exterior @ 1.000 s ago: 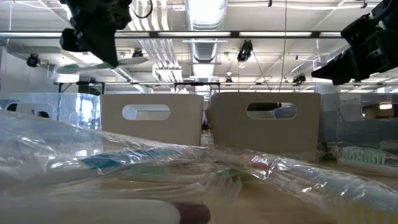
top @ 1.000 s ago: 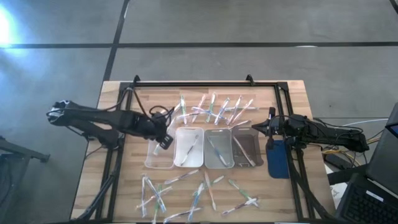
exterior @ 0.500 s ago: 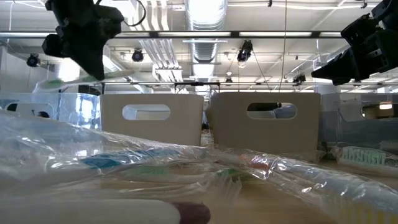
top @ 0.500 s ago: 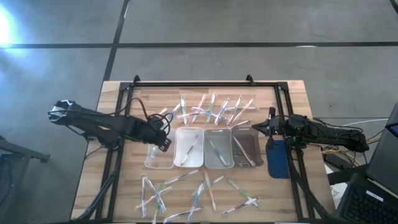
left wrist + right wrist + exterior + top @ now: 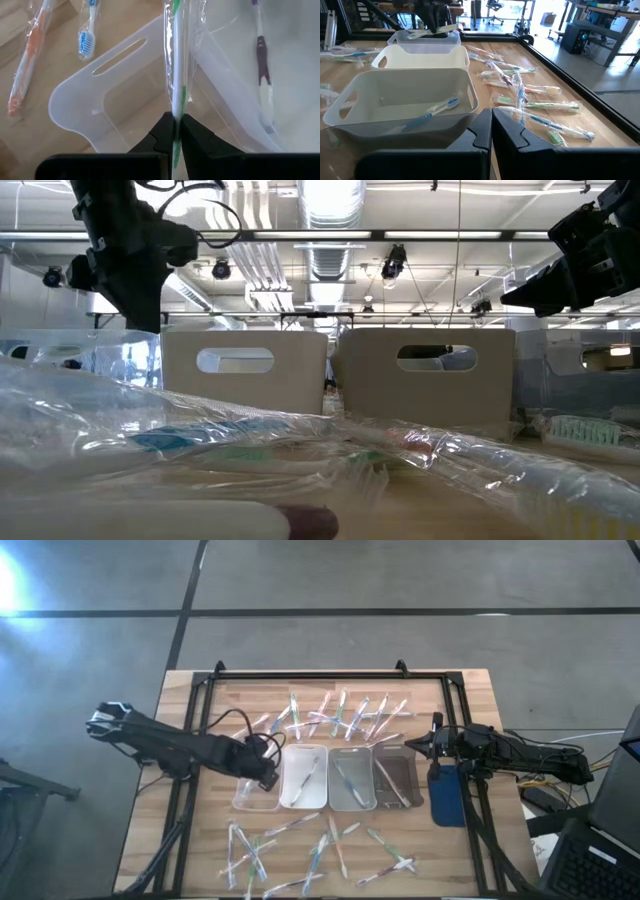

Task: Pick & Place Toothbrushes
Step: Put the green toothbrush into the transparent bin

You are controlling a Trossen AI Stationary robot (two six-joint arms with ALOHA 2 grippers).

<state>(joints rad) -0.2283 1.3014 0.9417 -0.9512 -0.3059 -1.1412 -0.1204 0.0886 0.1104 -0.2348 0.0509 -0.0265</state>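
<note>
Toothbrush, green-handled, in clear wrapping [image 5: 174, 75], is clamped between the left gripper's [image 5: 173, 131] fingers above the clear rectangular plastic tray [image 5: 100, 100], left of centre in the high view. Right gripper [image 5: 491, 127] is held fully closed, empty, centre right.

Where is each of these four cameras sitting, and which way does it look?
High: overhead, straight down on the table, both arms showing.
Low: tabletop height, looking across wrapped toothbrushes; arms hang above.
Left wrist: behind the left pincer, gripping a green toothbrush over the clear tray.
Right wrist: behind the shut right pincer, facing the trays.
Both wrist views share the clear tray.
</note>
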